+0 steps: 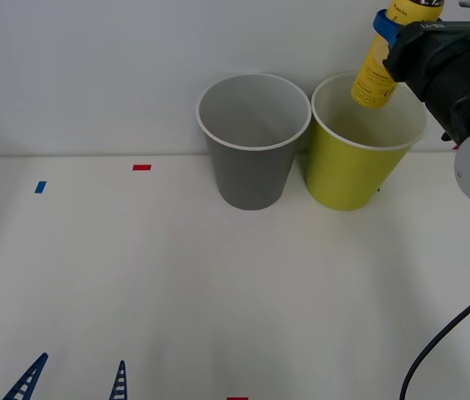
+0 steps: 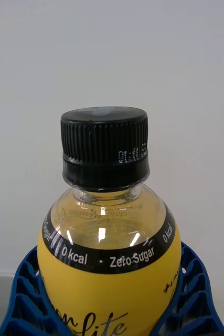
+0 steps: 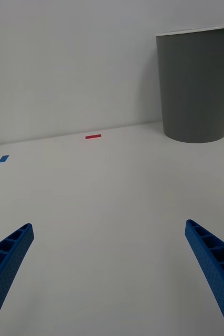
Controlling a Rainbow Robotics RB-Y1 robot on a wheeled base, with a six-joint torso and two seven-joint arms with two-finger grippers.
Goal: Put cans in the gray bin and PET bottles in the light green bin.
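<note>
White bench (image 1: 218, 283) has the gray bin (image 1: 253, 142) beside the green bin (image 1: 360, 154), right tool (image 1: 395, 33) clamped on the bottle (image 1: 377, 75) tilted over green's rim, left tool (image 1: 72, 379) spread wide, parked low — looks like drop time: center it, then let go.

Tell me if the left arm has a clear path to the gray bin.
Probably yes: the left gripper sits open at the near table edge, with only bare table before the gray bin.
</note>
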